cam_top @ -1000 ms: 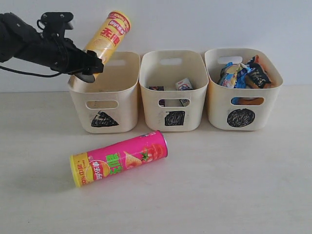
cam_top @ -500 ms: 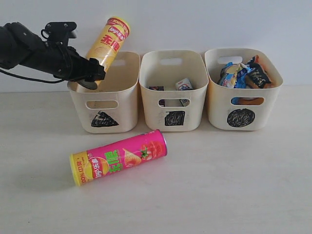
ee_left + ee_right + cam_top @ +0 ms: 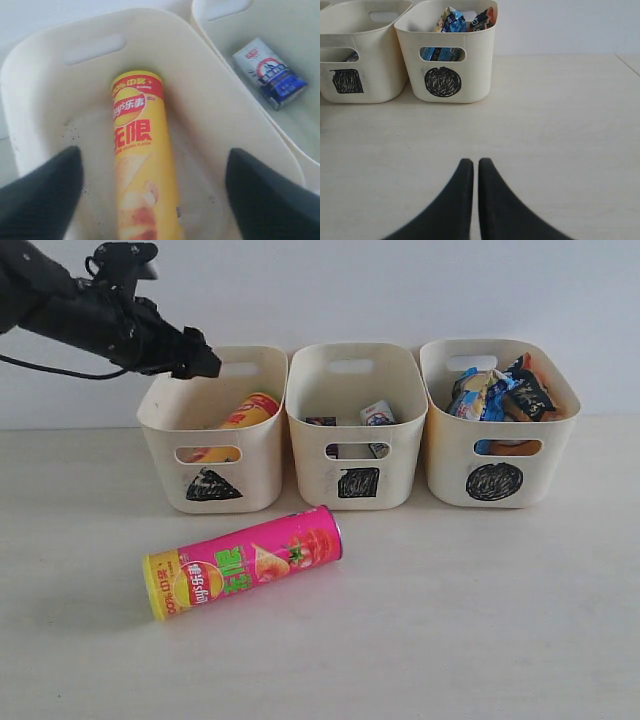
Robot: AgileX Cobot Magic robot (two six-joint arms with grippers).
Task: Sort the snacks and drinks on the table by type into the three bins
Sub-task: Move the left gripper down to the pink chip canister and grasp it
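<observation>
The yellow-orange chip tube (image 3: 240, 416) (image 3: 142, 165) lies loose inside the triangle bin (image 3: 212, 485) (image 3: 35, 65). My left gripper (image 3: 195, 365) (image 3: 152, 192) hovers open above that bin, fingers wide apart on either side of the tube without touching it. The pink-yellow chip tube (image 3: 245, 562) lies on its side on the table (image 3: 450, 620) in front of the triangle bin. The square bin (image 3: 357, 430) holds the white and blue carton (image 3: 377, 413) (image 3: 270, 74). Crinkly packets (image 3: 500, 390) (image 3: 455, 20) fill the circle bin (image 3: 495, 480) (image 3: 445, 80). My right gripper (image 3: 476, 167) is shut and empty over the bare table (image 3: 560, 125), outside the exterior view.
The three bins stand in a row against a pale wall at the back of the table. A dark carton (image 3: 322, 422) shows at the left inside the square bin (image 3: 355, 80).
The left gripper has let go of the yellow-orange tube, which dropped from its raised tilt into the triangle bin. The left arm has lifted slightly. The pink tube has not moved.
</observation>
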